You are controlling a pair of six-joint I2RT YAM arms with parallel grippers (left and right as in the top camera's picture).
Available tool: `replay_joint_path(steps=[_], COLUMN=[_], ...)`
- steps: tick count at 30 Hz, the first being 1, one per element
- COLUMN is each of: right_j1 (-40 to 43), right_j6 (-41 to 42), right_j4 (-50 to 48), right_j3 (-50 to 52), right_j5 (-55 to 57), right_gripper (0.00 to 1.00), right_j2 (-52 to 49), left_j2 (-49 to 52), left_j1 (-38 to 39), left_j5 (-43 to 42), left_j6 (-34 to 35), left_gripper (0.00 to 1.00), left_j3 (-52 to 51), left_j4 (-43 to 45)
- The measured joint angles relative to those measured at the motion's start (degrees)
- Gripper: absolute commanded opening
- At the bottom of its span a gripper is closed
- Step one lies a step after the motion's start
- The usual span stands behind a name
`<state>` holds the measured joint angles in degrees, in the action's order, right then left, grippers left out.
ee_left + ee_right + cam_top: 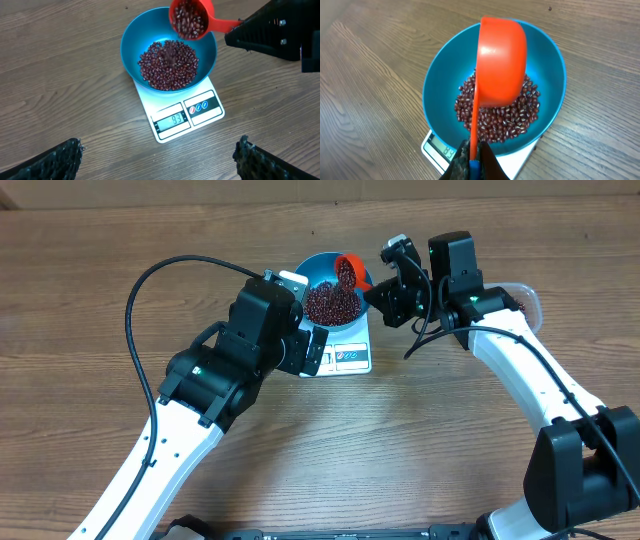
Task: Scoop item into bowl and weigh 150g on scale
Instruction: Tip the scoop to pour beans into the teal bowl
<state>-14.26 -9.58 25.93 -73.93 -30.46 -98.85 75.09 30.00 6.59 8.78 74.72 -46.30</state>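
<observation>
A blue bowl (150,42) (318,268) (440,85) stands on the white scale (210,116) (352,358) (431,146), whose display is lit. A maroon heap of beans (168,66) (517,117) (331,303) lies in the bowl. My right gripper (475,159) (385,292) is shut on the thin handle of an orange scoop (501,62) (190,19) (348,270). The scoop is tilted over the bowl with beans still in it, and some are falling. My left gripper (159,156) is open, hovering at the left edge of the scale, with nothing between its fingertips (65,155).
A clear plastic tub (527,302) peeks out behind the right arm at the right. The left arm (240,355) stands just left of the scale and covers part of it in the overhead view. Bare wooden table (420,440) lies all around.
</observation>
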Motion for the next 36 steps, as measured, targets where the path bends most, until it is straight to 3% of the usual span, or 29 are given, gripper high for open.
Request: replay_joint_path(steps=[36], right_j1=[-0.8], right_j6=[-10.2], right_j4=[1.2], right_j3=[0.0], right_j5=[3.9], right_gripper=[0.04], right_j2=[1.1], left_j2=[0.0], left_j1=[0.0], left_j5=[0.0], left_j6=[0.0], left_gripper=[1.00], left_j3=[0.0], left_j4=[0.0])
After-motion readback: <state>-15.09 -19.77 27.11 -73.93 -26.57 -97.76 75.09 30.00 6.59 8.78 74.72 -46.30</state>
